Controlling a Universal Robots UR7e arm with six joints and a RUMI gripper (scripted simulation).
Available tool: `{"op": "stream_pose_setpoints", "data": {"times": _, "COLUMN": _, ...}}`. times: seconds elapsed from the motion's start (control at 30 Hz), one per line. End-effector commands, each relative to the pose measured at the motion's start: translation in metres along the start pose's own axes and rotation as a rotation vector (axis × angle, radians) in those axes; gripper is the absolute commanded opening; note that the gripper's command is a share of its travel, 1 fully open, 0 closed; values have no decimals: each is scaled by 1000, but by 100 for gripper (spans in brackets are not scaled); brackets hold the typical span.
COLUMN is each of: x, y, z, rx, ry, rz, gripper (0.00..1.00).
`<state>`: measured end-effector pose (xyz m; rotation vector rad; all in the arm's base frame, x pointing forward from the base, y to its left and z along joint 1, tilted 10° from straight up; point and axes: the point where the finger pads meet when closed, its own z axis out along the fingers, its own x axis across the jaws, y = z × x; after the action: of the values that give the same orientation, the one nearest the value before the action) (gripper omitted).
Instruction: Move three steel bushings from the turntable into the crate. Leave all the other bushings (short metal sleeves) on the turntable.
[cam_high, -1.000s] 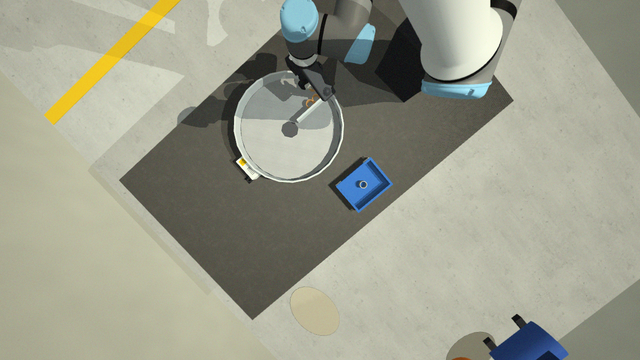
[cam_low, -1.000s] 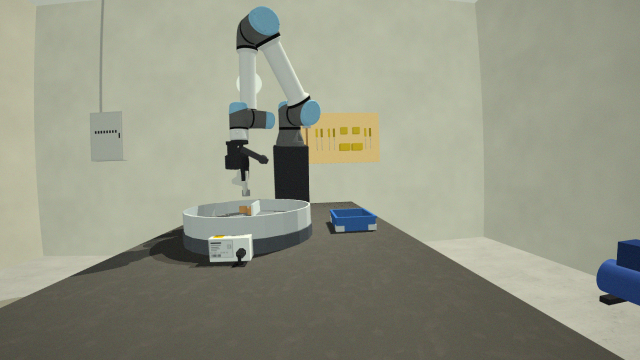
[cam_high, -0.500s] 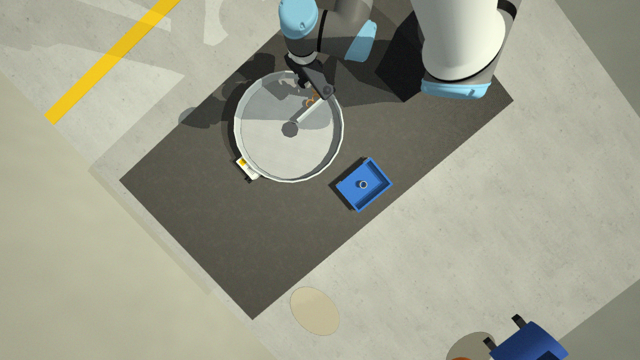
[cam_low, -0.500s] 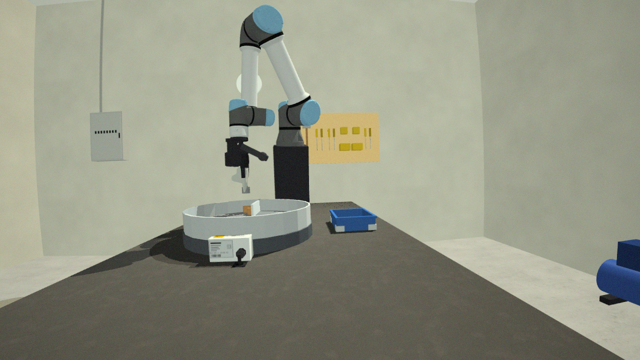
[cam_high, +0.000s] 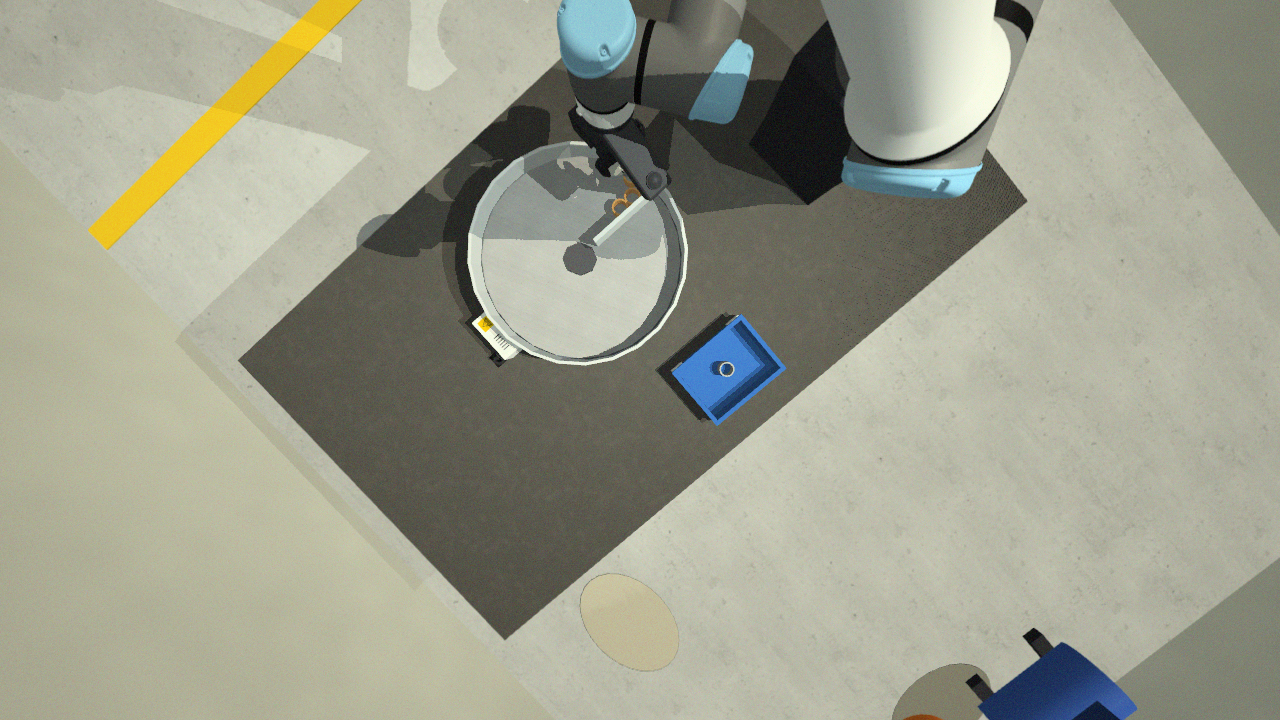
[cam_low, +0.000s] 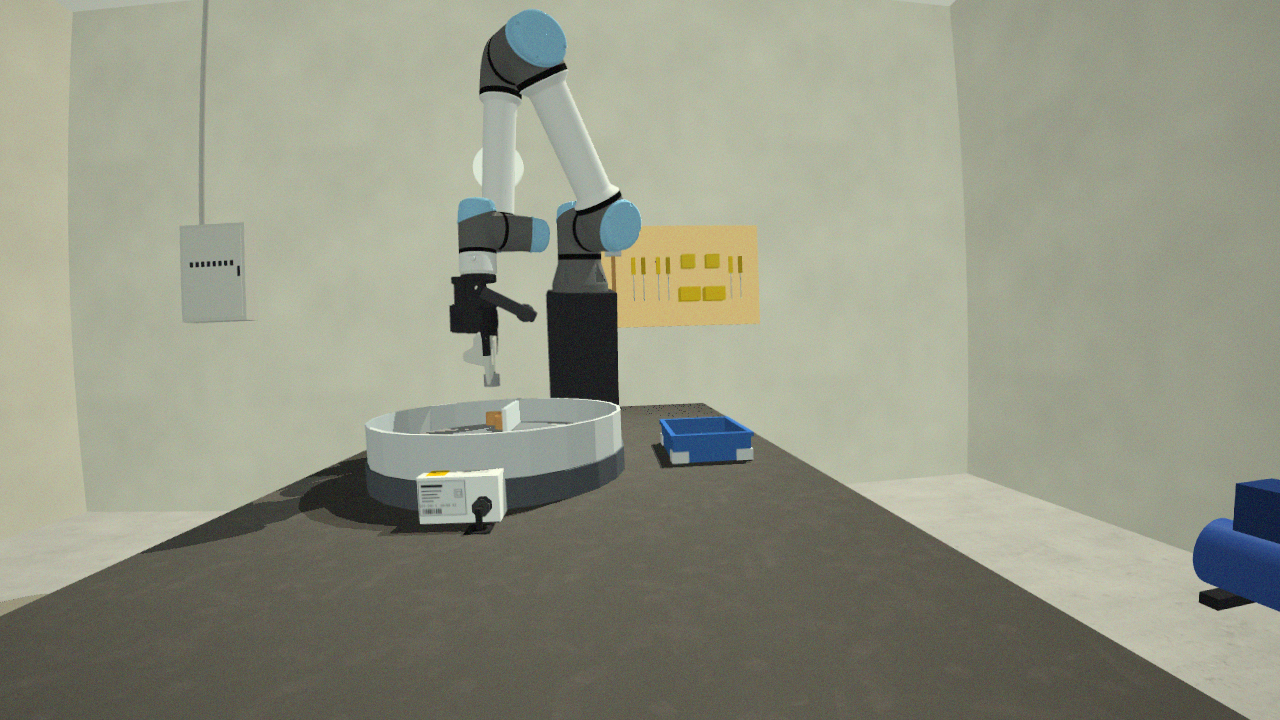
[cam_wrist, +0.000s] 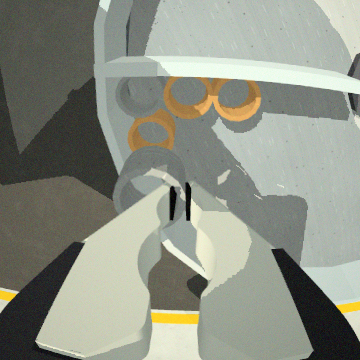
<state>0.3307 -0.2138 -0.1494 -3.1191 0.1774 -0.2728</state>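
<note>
Your gripper (cam_high: 612, 167) (cam_low: 491, 368) (cam_wrist: 181, 184) is nearly closed, apparently pinching one wall of a steel bushing (cam_low: 491, 380) (cam_wrist: 124, 176) above the turntable (cam_high: 470, 255) (cam_low: 492, 458) (cam_wrist: 100, 90); the crate (cam_high: 750, 396) (cam_low: 707, 448) lies to its right in the exterior view.
</note>
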Motion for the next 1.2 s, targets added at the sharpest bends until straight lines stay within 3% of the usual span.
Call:
{"op": "stream_pose_setpoints", "data": {"times": 0.0, "x": 0, "y": 0, "z": 0, "rx": -1, "ry": 1, "rz": 0, "gripper": 0}}
{"op": "stream_pose_setpoints", "data": {"times": 1.17, "x": 1, "y": -11, "z": 0, "rx": -1, "ry": 1, "rz": 0, "gripper": 0}}
